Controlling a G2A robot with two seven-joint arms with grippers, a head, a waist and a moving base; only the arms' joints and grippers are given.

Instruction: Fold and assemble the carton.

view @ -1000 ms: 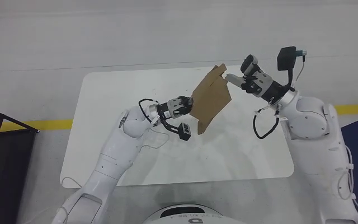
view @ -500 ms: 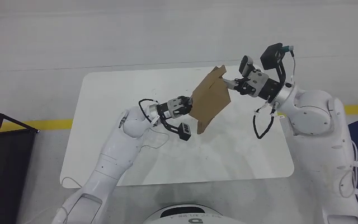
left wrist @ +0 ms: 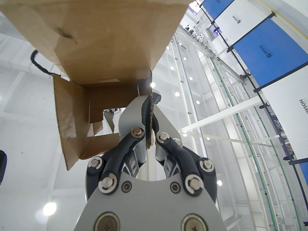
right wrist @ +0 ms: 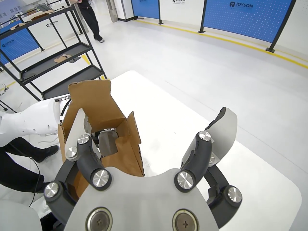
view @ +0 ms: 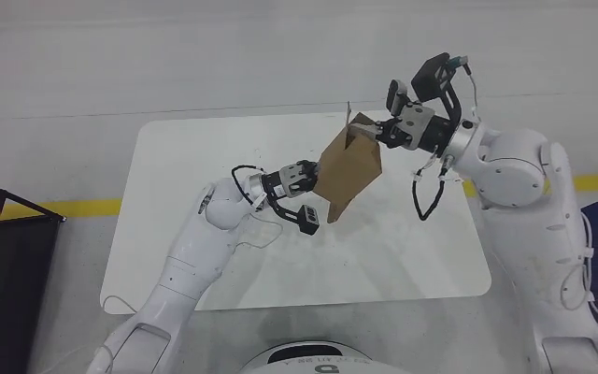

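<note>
Overhead, carton [view: 348, 168] aloft over table [view: 187, 187], up close, left tool [left wrist: 151, 102] pinching its wall, right tool [right wrist: 154, 121] spread, one finger [right wrist: 74, 131] inside.

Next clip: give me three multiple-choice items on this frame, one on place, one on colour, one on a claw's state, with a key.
1. Where is the carton?
A. held up over the table
B. flat on the table
C. under the table

2. What colour is the carton?
A. white
B. brown
C. blue

3. How is the right claw?
A. shut on the carton
B. shut on nothing
C. open

Key:
1 A, the left claw pinches one carton wall and holds it off the table.
2 B, it is plain brown cardboard.
3 C, its fingers stand wide apart at the carton's open end.
</note>
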